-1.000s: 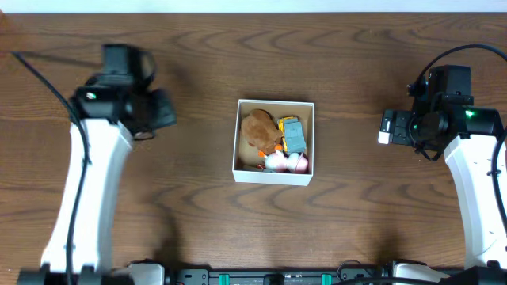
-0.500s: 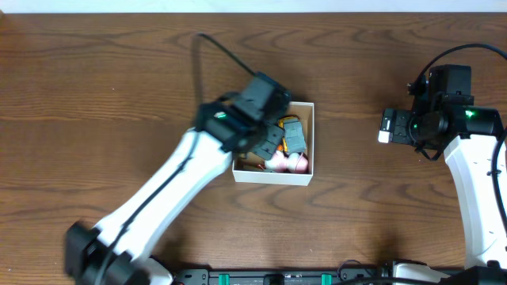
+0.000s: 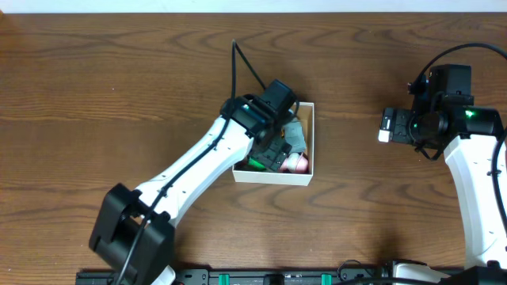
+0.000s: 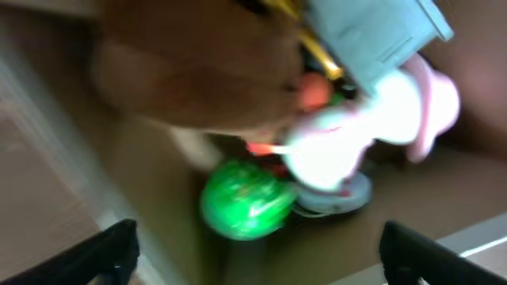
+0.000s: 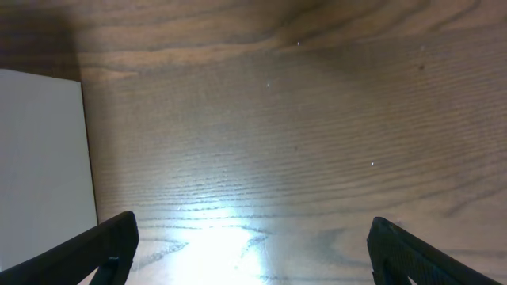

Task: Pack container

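Observation:
The container is a shallow white-walled box with a brown inside, in the middle of the table. My left gripper hangs over its front half. In the left wrist view that gripper is open, with nothing between its fingers. Just beyond them a green ball lies on the container's brown floor. Behind the ball are a brown plush toy, a grey-blue toy and a white-and-pink toy. The left arm hides most of the box from above. My right gripper stands open far to the right.
In the right wrist view the open right gripper hovers over bare wooden table, with a flat white surface at the left edge. From above, wood shows on all sides of the container.
My left arm swung in from the table's left side to over the container. Its jaws opened wide. A green ball now lies in the box. The right arm has not moved.

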